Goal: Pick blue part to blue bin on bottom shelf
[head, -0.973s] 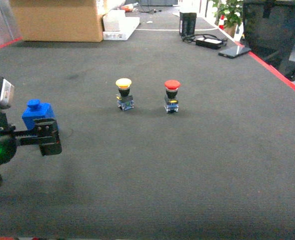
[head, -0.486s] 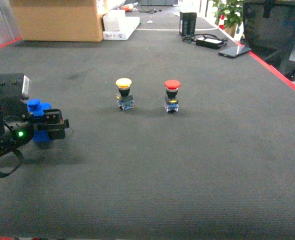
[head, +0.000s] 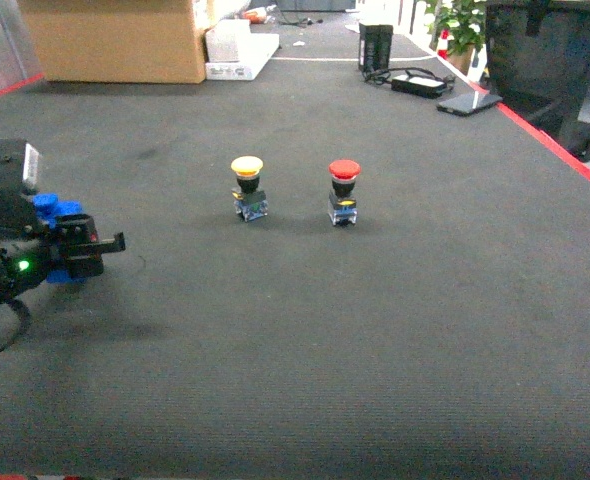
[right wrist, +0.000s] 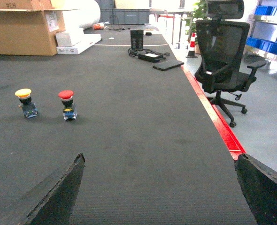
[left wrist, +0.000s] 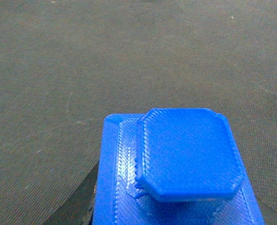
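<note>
Blue part [head: 53, 215] sits in your left gripper [head: 80, 252] at the far left of the black table mat [head: 375, 330], and the jaws look closed on it from the sides. You have it, so now carry it to the blue bin on the bottom shelf, with blue bins on the shelves in view at the top right of the right wrist view. Turn slowly and keep the part level, so it does not slip out. I think the grip is low on the block, so do not shake or bump it on the way. Wait until you are over the bin before you let go. Up close from the left wrist, the blue part [left wrist: 176, 173] is bright blue plastic with fine printed lines. It has a square base and a flat cap on top with cut corners, like a big push button. Two other buttons stand in the middle of the mat, well apart from your gripper: a yellow push button [head: 248, 187] and a red push button [head: 343, 192] beside it. Leave those alone. Your right gripper [right wrist: 157, 197] holds nothing, and its two dark fingers [right wrist: 58, 192] are spread wide apart.
</note>
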Motion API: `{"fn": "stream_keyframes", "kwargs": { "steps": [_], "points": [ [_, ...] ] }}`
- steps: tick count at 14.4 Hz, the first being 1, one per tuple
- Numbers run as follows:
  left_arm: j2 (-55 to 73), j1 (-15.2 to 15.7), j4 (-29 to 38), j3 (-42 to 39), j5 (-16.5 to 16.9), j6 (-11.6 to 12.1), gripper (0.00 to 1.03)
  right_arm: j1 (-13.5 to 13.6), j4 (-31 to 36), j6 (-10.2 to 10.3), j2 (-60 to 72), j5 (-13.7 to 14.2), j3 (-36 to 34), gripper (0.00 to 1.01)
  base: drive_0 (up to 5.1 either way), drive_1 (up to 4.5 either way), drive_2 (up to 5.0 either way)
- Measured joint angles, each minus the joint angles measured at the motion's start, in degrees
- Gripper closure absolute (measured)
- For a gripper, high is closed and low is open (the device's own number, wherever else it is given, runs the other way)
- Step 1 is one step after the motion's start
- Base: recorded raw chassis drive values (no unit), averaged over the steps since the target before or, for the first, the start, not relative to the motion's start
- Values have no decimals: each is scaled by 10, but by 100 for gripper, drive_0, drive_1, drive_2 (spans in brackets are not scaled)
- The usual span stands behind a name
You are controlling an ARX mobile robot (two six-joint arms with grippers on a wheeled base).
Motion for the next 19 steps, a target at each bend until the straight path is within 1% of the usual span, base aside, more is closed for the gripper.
{"fn": "stream_keyframes", "kwargs": {
  "steps": [1, 2, 3, 4, 5, 6, 7, 8, 9, 10, 11, 12, 13, 14, 19],
  "points": [
    [-36, -6, 56, -64, -28, -1, 59, 0, 0, 0, 0, 0, 0, 3, 0, 0, 0],
    [-89, -12, 123, -141, -40, 2, 59, 0, 0, 0, 0, 0, 0, 3, 0, 0, 0],
    [-162, -22, 167, -217, -47, 5, 59, 0, 0, 0, 0, 0, 0, 3, 0, 0, 0],
    [-285, -34, 125, -299, -53, 4, 59, 0, 0, 0, 0, 0, 0, 3, 0, 0, 0],
    [-398, -48, 57, -361, -61, 5, 59, 0, 0, 0, 0, 0, 0, 3, 0, 0, 0],
    [-502, -58, -16, -398, -75, 4, 59, 0, 0, 0, 0, 0, 0, 3, 0, 0, 0],
    [-616, -67, -100, -415, -98, 5, 59, 0, 0, 0, 0, 0, 0, 3, 0, 0, 0],
    [-774, -83, -210, -412, -133, 5, 59, 0, 0, 0, 0, 0, 0, 3, 0, 0, 0],
    [-902, -111, -311, -405, -162, 5, 59, 0, 0, 0, 0, 0, 0, 3, 0, 0, 0],
    [-1001, -148, -390, -402, -197, 8, 59, 0, 0, 0, 0, 0, 0, 3, 0, 0, 0],
    [-1068, -183, -450, -399, -230, 7, 59, 0, 0, 0, 0, 0, 0, 3, 0, 0, 0],
    [-1112, -213, -471, -399, -262, 9, 59, 0, 0, 0, 0, 0, 0, 3, 0, 0, 0],
    [-1123, -236, -470, -398, -286, 10, 59, 0, 0, 0, 0, 0, 0, 3, 0, 0, 0],
    [-1119, -245, -474, -397, -294, 10, 59, 0, 0, 0, 0, 0, 0, 3, 0, 0, 0],
    [-1113, -245, -479, -398, -295, 10, 59, 0, 0, 0, 0, 0, 0, 3, 0, 0, 0]
  ]
}}
